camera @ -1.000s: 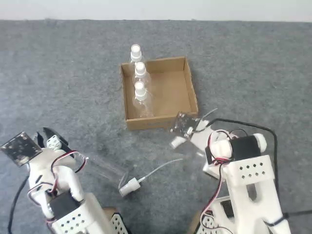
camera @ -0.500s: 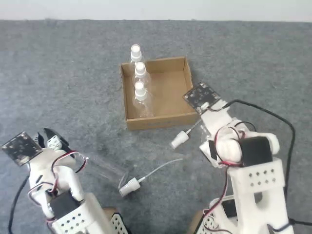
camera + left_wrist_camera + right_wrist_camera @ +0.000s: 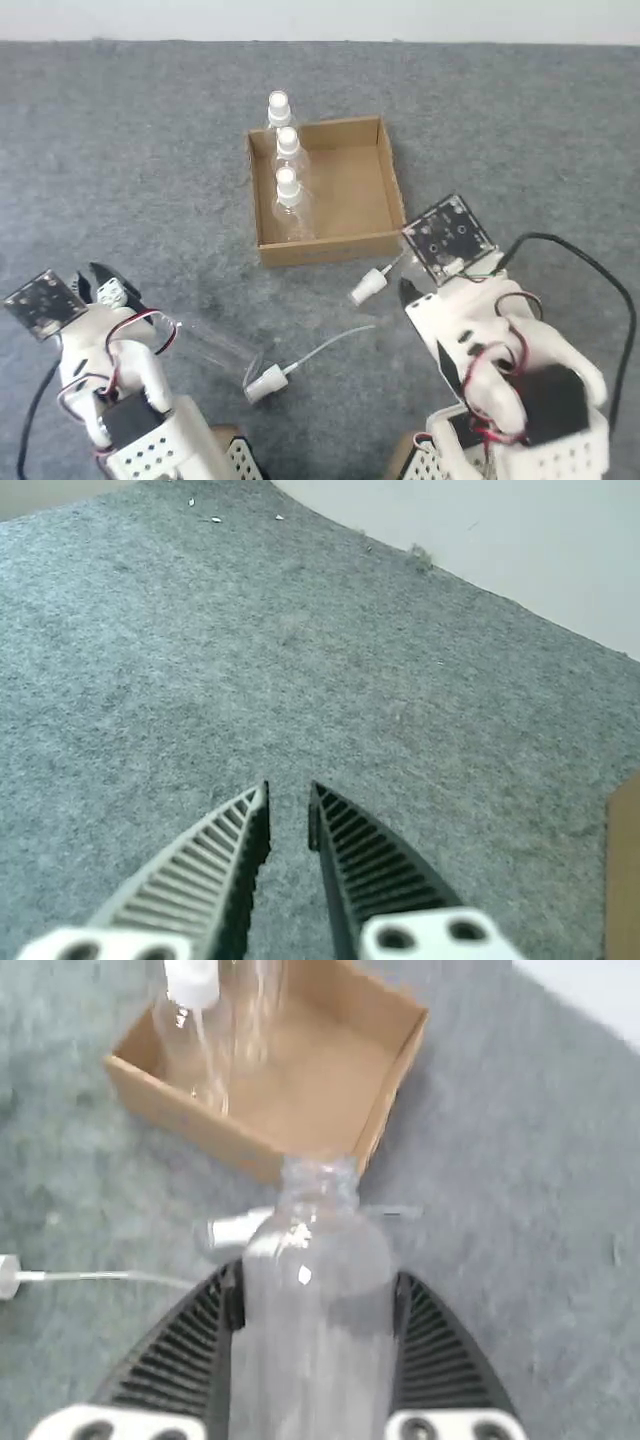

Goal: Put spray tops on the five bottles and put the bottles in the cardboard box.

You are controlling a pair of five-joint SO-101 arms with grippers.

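Box [image 3: 395, 195] sits open on the grey mat [image 3: 130, 150], and three capped bottles [image 3: 290, 205] stand upright in a row along one side wall.

The right gripper [image 3: 315, 1282] holds a fourth bottle [image 3: 315, 1260], which is uncapped, with its fingers [image 3: 190, 1335] pressed against both sides of the clear body. The bottle's long axis runs out along the fingers, and its open neck points toward the box's near wall. Between neck and box a spray top [image 3: 367, 287] lies on its side on the mat.

A second top [image 3: 265, 383] lies nearer the arms, its long dip tube stretched toward the right arm. Just beside it a fifth bottle [image 3: 215, 345], clear and uncapped, lies on its side near the left arm.

The left gripper [image 3: 290, 792] hovers over the mat with its fingers a narrow gap apart and nothing between them.

The right wrist view shows the grip on the bottle plainly. From above, the arm's camera board covers most of that bottle, while the lying bottle and the whole row in the box are plain to see.
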